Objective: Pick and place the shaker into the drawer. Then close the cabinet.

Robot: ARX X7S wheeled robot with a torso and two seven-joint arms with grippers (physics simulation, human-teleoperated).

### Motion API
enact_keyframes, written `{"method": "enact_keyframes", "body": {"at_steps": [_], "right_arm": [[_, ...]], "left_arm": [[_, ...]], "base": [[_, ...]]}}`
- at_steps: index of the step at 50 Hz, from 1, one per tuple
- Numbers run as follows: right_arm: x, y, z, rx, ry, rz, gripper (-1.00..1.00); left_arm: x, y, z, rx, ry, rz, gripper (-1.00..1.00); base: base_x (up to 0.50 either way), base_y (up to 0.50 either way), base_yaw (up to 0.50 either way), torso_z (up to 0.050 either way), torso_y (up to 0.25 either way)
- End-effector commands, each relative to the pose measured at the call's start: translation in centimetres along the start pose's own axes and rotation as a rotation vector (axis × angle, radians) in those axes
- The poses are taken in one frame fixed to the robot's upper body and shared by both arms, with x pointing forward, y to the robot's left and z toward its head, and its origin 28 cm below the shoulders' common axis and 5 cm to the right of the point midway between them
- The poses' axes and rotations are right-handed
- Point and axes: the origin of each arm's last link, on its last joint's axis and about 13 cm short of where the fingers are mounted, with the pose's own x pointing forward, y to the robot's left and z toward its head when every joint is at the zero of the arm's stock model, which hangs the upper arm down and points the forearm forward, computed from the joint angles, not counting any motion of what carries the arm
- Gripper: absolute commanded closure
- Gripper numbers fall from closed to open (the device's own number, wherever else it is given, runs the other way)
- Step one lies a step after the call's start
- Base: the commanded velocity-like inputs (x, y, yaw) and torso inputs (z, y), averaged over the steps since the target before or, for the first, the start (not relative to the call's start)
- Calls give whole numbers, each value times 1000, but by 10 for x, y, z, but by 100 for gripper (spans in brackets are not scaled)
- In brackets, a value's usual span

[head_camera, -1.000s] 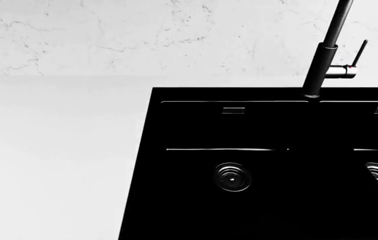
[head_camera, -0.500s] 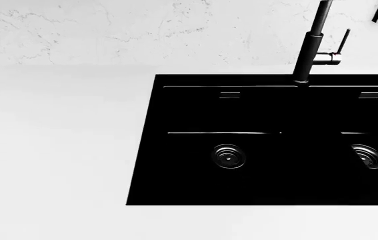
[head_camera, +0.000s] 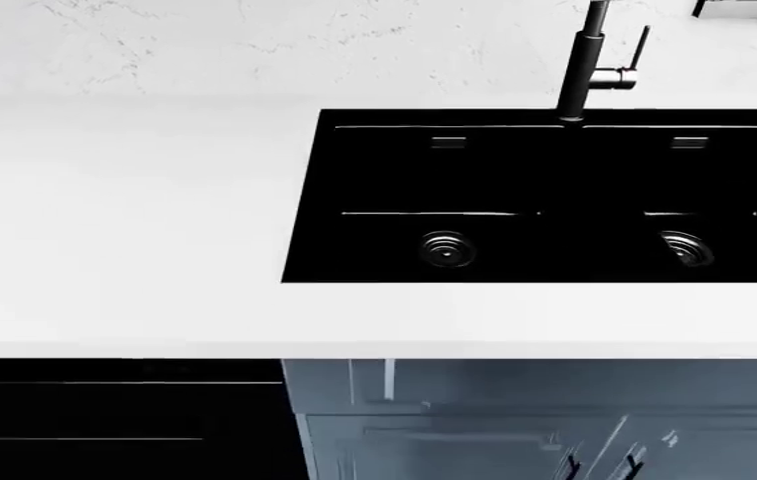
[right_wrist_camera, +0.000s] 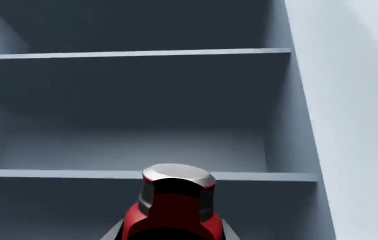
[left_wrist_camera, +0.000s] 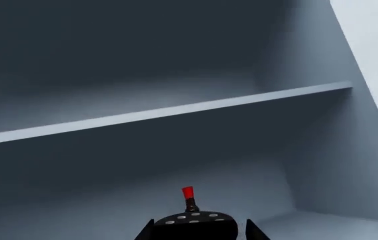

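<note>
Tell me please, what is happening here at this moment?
The right wrist view shows the shaker, a red bottle with a silver top, close before the camera at the right gripper, in front of blue-grey cabinet shelves; whether the jaws clamp it cannot be told. The left wrist view faces a similar shelf, with a small red-tipped part on the left gripper. The head view shows a white counter, a black double sink with a faucet, and blue-grey cabinet fronts below. Neither arm shows there.

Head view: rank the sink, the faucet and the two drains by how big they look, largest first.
1. Sink, clearly largest.
2. Faucet.
3. The two drains, left and right, look alike, so no ranking between them.
</note>
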Motion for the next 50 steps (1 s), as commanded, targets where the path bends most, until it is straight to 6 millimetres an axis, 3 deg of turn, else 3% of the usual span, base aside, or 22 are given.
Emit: {"method": "enact_keyframes", "body": {"at_steps": [1, 7, 9, 10, 12, 18, 21, 26, 38, 50], "right_arm": [[-2, 2, -10, -8, 25, 17, 100], [-5, 3, -19, -9, 40, 16, 100], [-16, 3, -32, -14, 48, 28, 100], [-26, 2, -42, -13, 58, 33, 100], [-45, 2, -61, -2, 80, 37, 100], [-116, -1, -120, 34, 178, 26, 100], [-146, -1, -134, 41, 203, 27, 100], [-177, -1, -139, 50, 222, 35, 100], [-227, 2, -148, 83, 269, 68, 100], [-255, 6, -159, 115, 351, 81, 100]], "left_arm": [[1, 1, -8, -23, 12, -3, 100], [2, 3, -20, -29, 32, 1, 100], [1, 3, -32, -38, 41, -3, 100], [-9, 13, -71, -99, 180, 57, 100], [-28, 13, -100, -125, 246, 81, 100], [-110, -25, -115, -71, 108, 23, 100], [-138, -34, -133, -79, 145, 38, 100], [-165, -45, -141, -90, 175, 31, 100], [-216, -70, -171, -125, 278, 1, 100], [-245, -81, -182, -182, 322, 1, 100]], "base": [[-500, 0, 0, 0, 0], [-500, 0, 0, 0, 0], [0, 0, 0, 0, 0], [0, 0, 0, 0, 0], [0, 0, 0, 0, 0], [0, 0, 0, 0, 0], [0, 0, 0, 0, 0], [0, 0, 0, 0, 0], [0, 0, 0, 0, 0], [0, 292, 0, 0, 0]]}}
